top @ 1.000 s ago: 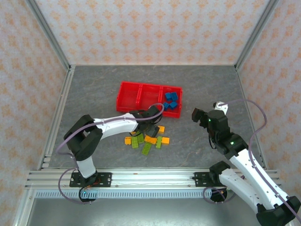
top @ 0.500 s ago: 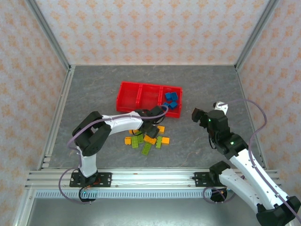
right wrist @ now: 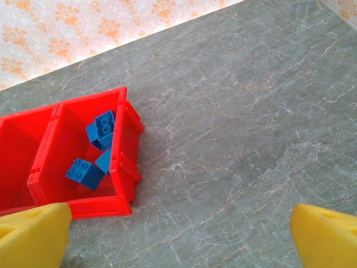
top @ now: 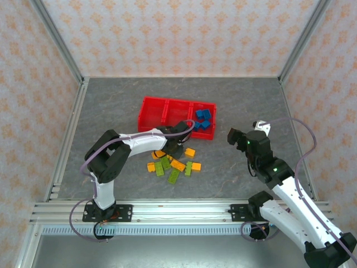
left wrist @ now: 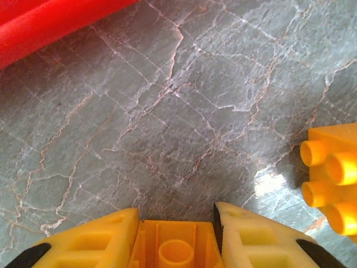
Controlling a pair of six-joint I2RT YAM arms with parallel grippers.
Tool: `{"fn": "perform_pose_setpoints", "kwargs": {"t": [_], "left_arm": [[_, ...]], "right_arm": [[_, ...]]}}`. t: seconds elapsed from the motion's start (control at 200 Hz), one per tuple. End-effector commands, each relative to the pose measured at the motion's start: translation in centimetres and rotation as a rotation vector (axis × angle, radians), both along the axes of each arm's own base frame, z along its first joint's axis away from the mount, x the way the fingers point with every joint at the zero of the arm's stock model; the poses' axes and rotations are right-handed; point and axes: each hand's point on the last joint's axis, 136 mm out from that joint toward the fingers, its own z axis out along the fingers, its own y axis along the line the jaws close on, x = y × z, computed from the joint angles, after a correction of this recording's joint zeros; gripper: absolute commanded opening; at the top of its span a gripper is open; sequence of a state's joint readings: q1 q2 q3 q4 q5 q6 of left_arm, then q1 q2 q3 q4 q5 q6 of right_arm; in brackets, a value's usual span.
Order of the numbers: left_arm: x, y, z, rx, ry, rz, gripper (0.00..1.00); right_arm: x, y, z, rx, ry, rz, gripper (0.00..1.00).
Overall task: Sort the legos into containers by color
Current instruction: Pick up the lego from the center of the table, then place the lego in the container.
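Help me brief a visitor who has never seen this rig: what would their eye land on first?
The bright red tray at mid-table stands out, with blue bricks in its rightmost compartment. Just in front of it lies a scatter of orange and green bricks. In the left wrist view, the left tool is closed on an orange brick.

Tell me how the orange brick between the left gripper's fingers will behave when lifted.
Probably stiff and light: the orange brick looks like hard moulded plastic, hollow underneath. Its smooth sides might slip between the fingers of the left gripper. It is boxy, so unlikely to roll.
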State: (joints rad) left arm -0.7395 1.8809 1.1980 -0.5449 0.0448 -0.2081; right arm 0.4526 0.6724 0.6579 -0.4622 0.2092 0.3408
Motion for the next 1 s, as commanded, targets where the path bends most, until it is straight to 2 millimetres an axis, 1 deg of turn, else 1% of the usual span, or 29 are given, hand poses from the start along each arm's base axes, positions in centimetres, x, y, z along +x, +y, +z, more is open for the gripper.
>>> {"fn": "perform_pose_setpoints", "kwargs": {"t": [0.0,0.11,0.16,0.22,0.34,0.41,0.556,0.716,0.841,0.926,0.991], "left_arm": [[0.7,2.1,-0.1,0.048,-0.013,0.073,0.30],[1.4,2.5,0.9,0.036,-0.055,0.122,0.26],[1.8,2.7,1.7,0.026,-0.083,0.149,0.23],[2.4,3.0,2.9,0.012,-0.122,0.181,0.22],[3.9,3.2,6.4,-0.038,-0.233,0.240,0.21],[4.9,3.6,8.4,-0.052,-0.307,0.280,0.20],[7.5,4.0,12.4,-0.108,-0.423,0.354,0.20],[11.2,3.0,16.5,-0.221,-0.547,0.414,0.21],[13.9,1.8,18.0,-0.279,-0.602,0.434,0.22],[15.6,1.2,18.0,-0.284,-0.625,0.444,0.23],[16.8,0.9,17.5,-0.297,-0.631,0.449,0.24]], "right_arm": [[0.1,-0.3,-0.2,0.005,-0.003,-0.020,1.00],[0.1,-0.2,-0.3,0.004,-0.003,-0.019,1.00],[0.1,-0.3,-0.3,0.003,-0.003,-0.019,1.00],[0.1,-0.2,-0.3,0.004,-0.003,-0.019,1.00],[0.1,-0.3,-0.3,0.003,-0.002,-0.019,1.00],[0.1,-0.2,-0.3,0.002,-0.002,-0.018,1.00],[0.1,-0.2,-0.3,0.002,-0.001,-0.016,1.00],[0.1,-0.2,-0.3,0.003,-0.002,-0.014,1.00],[0.1,-0.1,-0.3,0.003,0.000,-0.013,1.00],[0.1,-0.2,-0.2,0.004,-0.003,-0.014,1.00],[0.1,-0.2,-0.2,0.005,-0.004,-0.013,1.00]]}}
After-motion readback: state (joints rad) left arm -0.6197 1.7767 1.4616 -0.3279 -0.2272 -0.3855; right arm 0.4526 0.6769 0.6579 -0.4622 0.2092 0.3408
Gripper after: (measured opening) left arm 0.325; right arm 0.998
